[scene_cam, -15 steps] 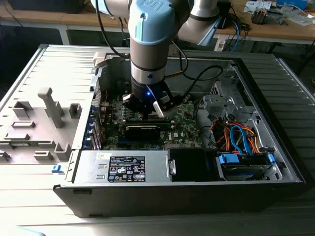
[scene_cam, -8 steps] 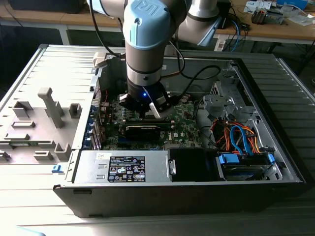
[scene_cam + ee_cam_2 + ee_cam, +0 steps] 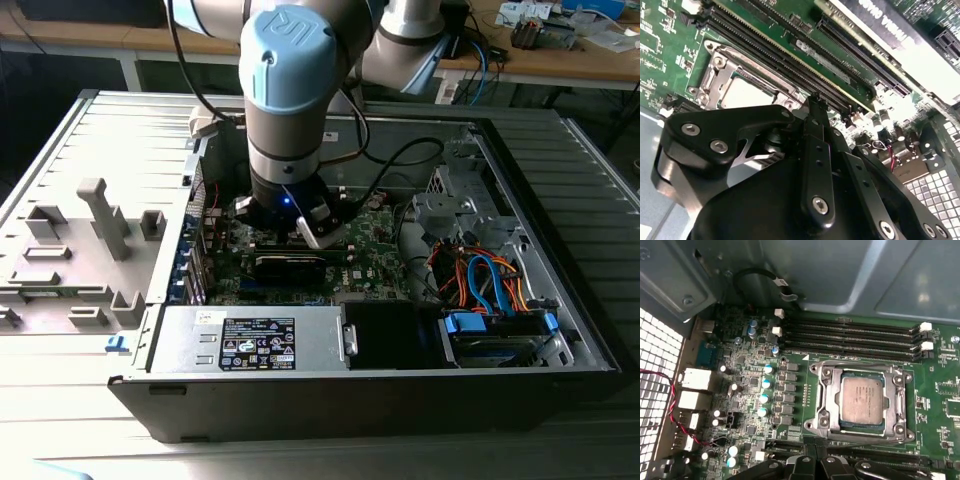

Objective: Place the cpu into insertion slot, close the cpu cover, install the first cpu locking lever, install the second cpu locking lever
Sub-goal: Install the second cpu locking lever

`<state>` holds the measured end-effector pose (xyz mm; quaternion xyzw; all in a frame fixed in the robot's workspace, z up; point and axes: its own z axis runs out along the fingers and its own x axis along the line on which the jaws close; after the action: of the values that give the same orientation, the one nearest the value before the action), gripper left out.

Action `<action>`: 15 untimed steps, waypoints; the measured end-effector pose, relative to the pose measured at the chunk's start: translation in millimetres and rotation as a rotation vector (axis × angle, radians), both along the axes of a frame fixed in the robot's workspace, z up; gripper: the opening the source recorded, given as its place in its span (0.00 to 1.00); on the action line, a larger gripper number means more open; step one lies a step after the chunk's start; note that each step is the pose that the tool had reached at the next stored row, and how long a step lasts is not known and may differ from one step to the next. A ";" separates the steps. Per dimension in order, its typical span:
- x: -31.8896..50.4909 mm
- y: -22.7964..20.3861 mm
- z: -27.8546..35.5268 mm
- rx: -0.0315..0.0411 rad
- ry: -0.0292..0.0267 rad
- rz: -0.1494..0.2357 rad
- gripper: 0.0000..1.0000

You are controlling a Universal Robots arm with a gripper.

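Grey slatted bench carries the open computer case (image 3: 560, 330). Inside, the cpu (image 3: 863, 399) already lies in the insertion slot (image 3: 826, 405), the cpu cover (image 3: 900, 400) framing it. At its six o'clock the gripper (image 3: 812, 460) hovers, fingers apparently together, holding nothing. A misjudged descent could scrape the memory slots (image 3: 850, 335).

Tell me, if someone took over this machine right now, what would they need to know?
Gripper: above the motherboard's edge beside the socket, holding nothing that shows; its fingers are closed.
The cpu already sits in the insertion slot.
The cpu cover lies closed, framing the chip.
Left: the two locking levers; whether either is latched cannot be told here.
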<state>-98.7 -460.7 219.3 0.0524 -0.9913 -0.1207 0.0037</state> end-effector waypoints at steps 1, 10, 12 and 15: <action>0.0 -0.1 -0.3 0.0119 0.0000 0.004 0.11; 0.0 -4.3 -8.0 0.0312 0.0001 0.012 0.11; 0.0 -3.9 -10.3 0.0306 0.0000 0.012 0.11; 0.0 -3.3 -13.0 0.0301 0.0000 0.012 0.11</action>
<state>-98.7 -464.1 206.3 0.0584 -0.9890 -0.1357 0.0037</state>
